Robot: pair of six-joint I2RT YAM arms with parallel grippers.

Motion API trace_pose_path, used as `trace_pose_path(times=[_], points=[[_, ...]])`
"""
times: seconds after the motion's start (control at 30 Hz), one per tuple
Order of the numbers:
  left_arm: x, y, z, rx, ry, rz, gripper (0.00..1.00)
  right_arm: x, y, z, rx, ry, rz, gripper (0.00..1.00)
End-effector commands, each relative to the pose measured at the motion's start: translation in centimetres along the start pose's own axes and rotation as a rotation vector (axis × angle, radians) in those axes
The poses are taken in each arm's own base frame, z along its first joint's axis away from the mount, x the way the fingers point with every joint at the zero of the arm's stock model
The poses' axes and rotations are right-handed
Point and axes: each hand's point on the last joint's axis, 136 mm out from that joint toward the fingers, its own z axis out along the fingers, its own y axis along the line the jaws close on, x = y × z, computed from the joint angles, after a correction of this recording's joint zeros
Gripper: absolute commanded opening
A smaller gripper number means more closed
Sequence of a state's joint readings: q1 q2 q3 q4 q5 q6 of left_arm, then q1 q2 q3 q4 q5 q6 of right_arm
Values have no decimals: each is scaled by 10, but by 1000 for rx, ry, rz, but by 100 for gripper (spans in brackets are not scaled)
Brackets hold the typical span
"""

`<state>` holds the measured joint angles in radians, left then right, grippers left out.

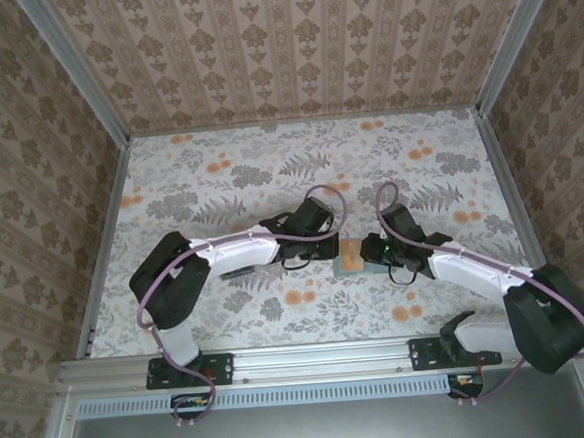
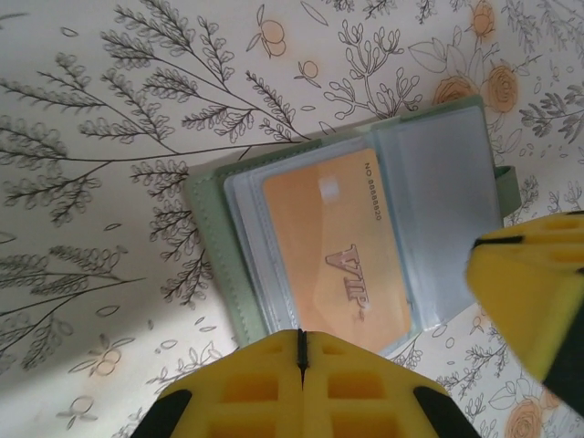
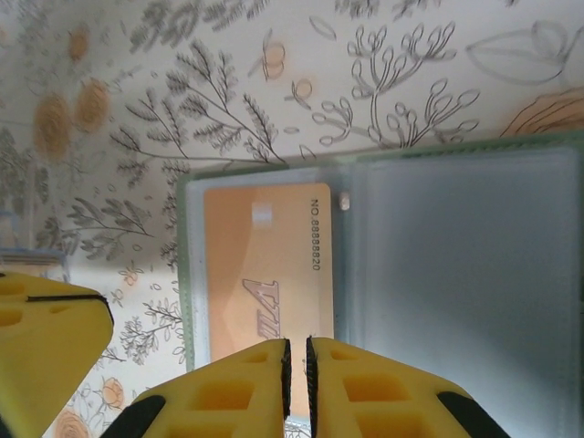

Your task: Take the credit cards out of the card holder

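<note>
The card holder point(image 1: 351, 261) lies open on the floral table between both arms. Its grey-green edge point(image 2: 212, 246) frames clear pockets, and the tan-orange credit card point(image 2: 333, 246) marked VIP sits inside the left page. The right page point(image 3: 465, 274) is blue-grey and holds nothing I can see. My left gripper point(image 2: 302, 339) is shut, its tips over the holder's near edge. My right gripper point(image 3: 297, 351) is almost shut, with a thin slit between the pads, just above the orange card point(image 3: 265, 274). The black card is hidden.
Each wrist view catches the other arm's yellow finger: the right one point(image 2: 538, 292) and the left one point(image 3: 46, 356). Metal rails point(image 1: 103, 242) and patterned walls enclose the table. Floral cloth point(image 1: 269, 170) stretches behind the holder.
</note>
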<state>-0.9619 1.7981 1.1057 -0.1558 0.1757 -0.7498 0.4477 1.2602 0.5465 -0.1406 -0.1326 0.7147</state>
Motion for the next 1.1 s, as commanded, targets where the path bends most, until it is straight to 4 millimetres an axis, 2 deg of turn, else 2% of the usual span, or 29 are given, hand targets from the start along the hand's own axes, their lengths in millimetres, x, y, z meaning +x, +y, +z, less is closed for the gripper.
trace_pose_path(times=[0.0,0.23,0.57,1.07], points=[[0,-10,7,29,17,-4,0,-10,19,4,-67,8,16,15],[3,-5,20,15,45,-13,0,-8,13,12,-33,30,22,15],[2,-10,25,28,54,-6,0,-7,1,16,23,36,26,18],[24,12,41,-61,131,-27,0,-1,-7,26,18,76,56,21]])
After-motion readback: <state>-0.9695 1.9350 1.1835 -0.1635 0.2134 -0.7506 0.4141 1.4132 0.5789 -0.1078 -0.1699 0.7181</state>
